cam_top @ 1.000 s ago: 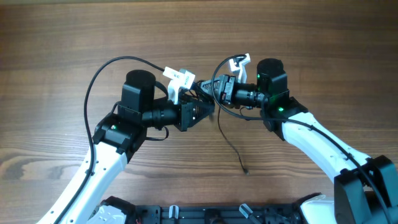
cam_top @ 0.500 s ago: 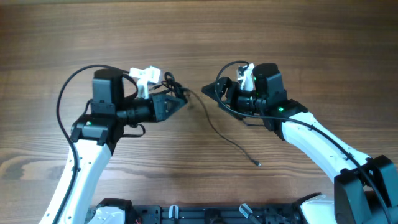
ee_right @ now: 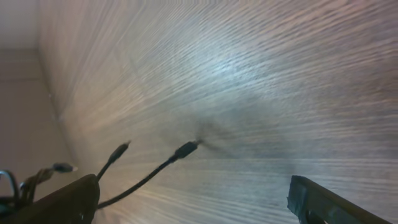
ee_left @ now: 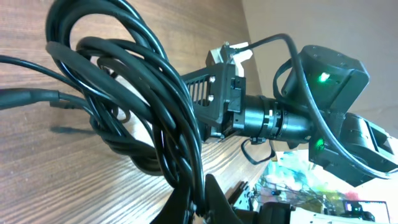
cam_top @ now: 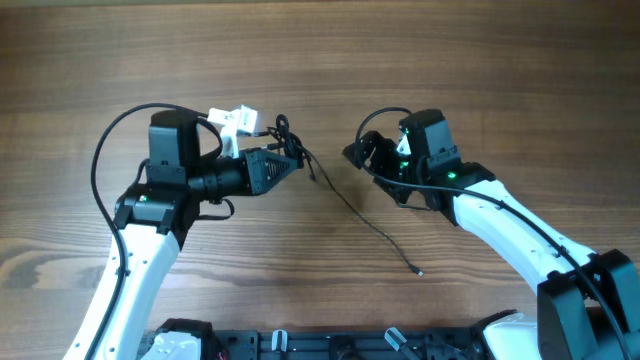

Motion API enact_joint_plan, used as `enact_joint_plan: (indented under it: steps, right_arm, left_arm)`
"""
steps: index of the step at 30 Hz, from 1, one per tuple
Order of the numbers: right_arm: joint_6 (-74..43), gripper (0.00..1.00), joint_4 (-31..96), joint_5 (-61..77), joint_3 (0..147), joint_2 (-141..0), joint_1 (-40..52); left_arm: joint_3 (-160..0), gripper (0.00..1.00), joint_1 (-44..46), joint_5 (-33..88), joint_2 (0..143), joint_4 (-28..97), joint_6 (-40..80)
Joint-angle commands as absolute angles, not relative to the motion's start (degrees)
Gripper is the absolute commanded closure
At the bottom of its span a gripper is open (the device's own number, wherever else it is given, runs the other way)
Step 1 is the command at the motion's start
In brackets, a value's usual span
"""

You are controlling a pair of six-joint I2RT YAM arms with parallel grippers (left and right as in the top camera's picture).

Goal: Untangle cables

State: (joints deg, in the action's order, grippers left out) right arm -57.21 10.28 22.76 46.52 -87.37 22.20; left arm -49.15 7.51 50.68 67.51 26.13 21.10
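**Task item, location.** The cables point(cam_top: 287, 146) were gathered in a tight coil at the tip of the left gripper point(cam_top: 296, 161), just off the middle of the table point(cam_top: 480, 60) toward 10 o'clock. In the left wrist view the coil point(ee_left: 140, 93) filled the frame as several overlapping black loops. The strands ran down into the closed fingertips point(ee_left: 208, 199) at 6 o'clock.

**Orientation.** One trailing cable point(cam_top: 372, 225) left the coil and lay on the wood. Its long axis ran on a diagonal from 10 o'clock to 4 o'clock with a slight curve. Its free plug end point(cam_top: 418, 272) pointed toward 4 o'clock, well apart from both arms. The right wrist view showed three small plug tips over the wood, the clearest point(ee_right: 186, 149) near centre. Which cable each belonged to could not be determined.

**Claws.**
- Left gripper: clamped narrow on the cables, holding the coil.
- Right gripper point(cam_top: 357, 155): stood at 3 o'clock of the coil, near it but not touching. Its own camera showed the claw point(ee_right: 193, 183) spread wide, with one dark finger point(ee_right: 62, 202) at 7 o'clock, the other at 5 o'clock, and bare wood between them.

**Other.** The right arm point(ee_left: 323, 106) faced the left wrist camera from 3 o'clock, with a green light lit on its housing.
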Motion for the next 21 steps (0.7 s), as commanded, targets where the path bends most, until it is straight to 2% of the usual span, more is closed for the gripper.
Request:
enact_joint_plan:
  steps: [1,8,21]
  right_arm:
    - [-57.2,0.0,10.3,19.2,47.2,-87.2,22.3]
    - [-57.2,0.0,10.3,19.2,47.2,-87.2,22.3]
    - [-57.2,0.0,10.3,19.2,47.2,-87.2,22.3]
  left_arm:
    - [-49.6,0.96,7.7,50.9,66.9,23.2,20.0]
    - [-49.6,0.96,7.7,51.2,66.9,21.7,24.4]
    - [-49.6,0.96,7.7,51.4,66.9,24.7,24.5]
